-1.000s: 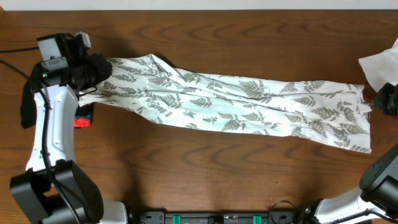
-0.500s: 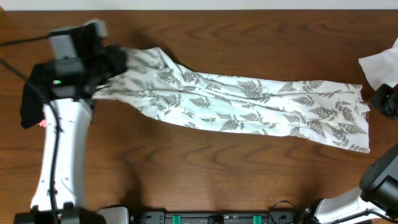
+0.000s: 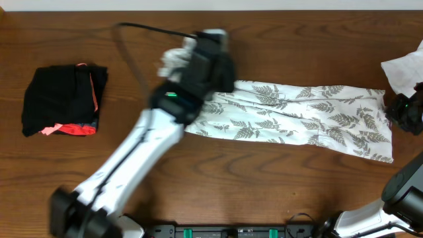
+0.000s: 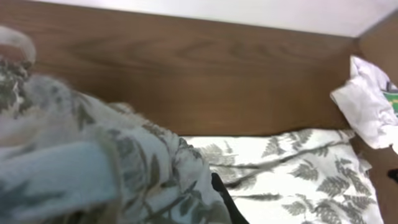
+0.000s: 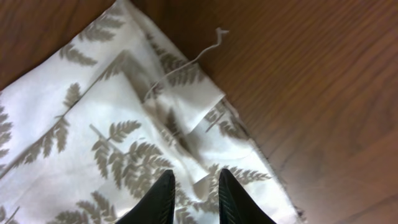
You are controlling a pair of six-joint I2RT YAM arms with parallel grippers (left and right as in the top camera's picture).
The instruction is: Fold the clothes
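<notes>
The fern-print dress [image 3: 310, 112] lies stretched along the table's middle and right. My left gripper [image 3: 192, 63] is shut on the dress's left end and holds a bunched handful up above the table. In the left wrist view that lifted fabric [image 4: 93, 155] fills the near left and hides all but one dark fingertip [image 4: 219, 193]. My right gripper [image 3: 402, 112] hangs over the dress's right end. In the right wrist view the right gripper [image 5: 196, 180] is open, with a narrow gap over a raised fold near the hem corner. A thin strap [image 5: 186, 62] trails onto the wood.
A black bundle with coral-pink trim [image 3: 63, 99] lies at the far left. A crumpled plain white cloth [image 3: 404, 69] sits at the right edge, also in the left wrist view as the white cloth [image 4: 367, 102]. The brown wooden table [image 3: 264, 192] runs under everything.
My left arm has swung from the far left toward the middle, carrying the dress's left end with it. The black bundle is now uncovered. The right gripper has stayed at the right end.
</notes>
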